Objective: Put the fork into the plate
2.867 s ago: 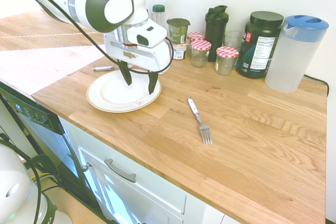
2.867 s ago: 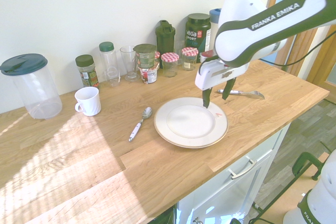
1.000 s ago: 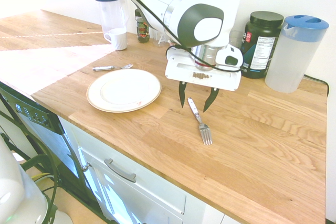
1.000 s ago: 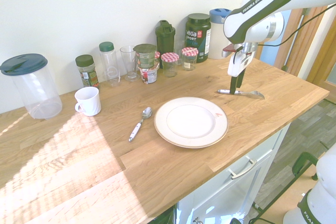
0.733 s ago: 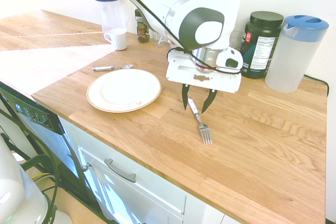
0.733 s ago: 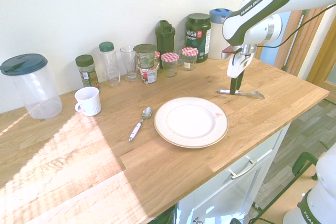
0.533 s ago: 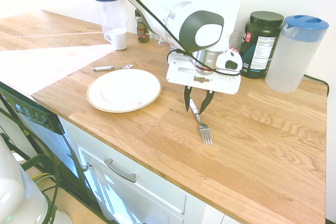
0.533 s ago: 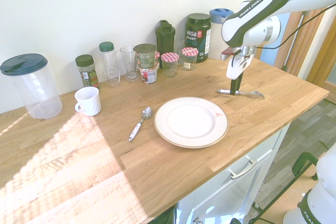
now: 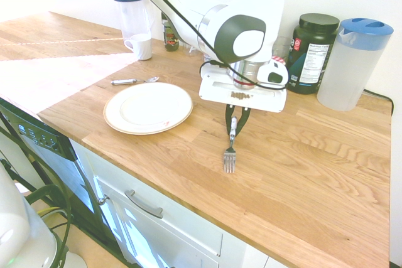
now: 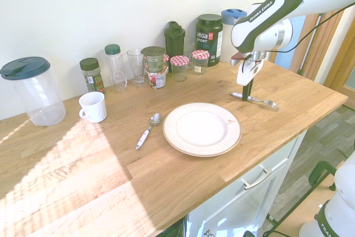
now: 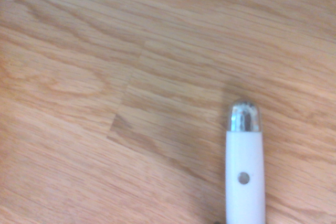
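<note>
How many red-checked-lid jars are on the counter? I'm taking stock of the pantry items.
2 visible: one red-checked-lid jar beside the green-lidded jar, the other just right of it, before the dark tub. The arm may hide more.

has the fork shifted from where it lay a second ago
Yes. In the first exterior view the fork has swung: its tines now lie nearer the plate and counter edge than before, with the gripper shut on its handle.
</note>
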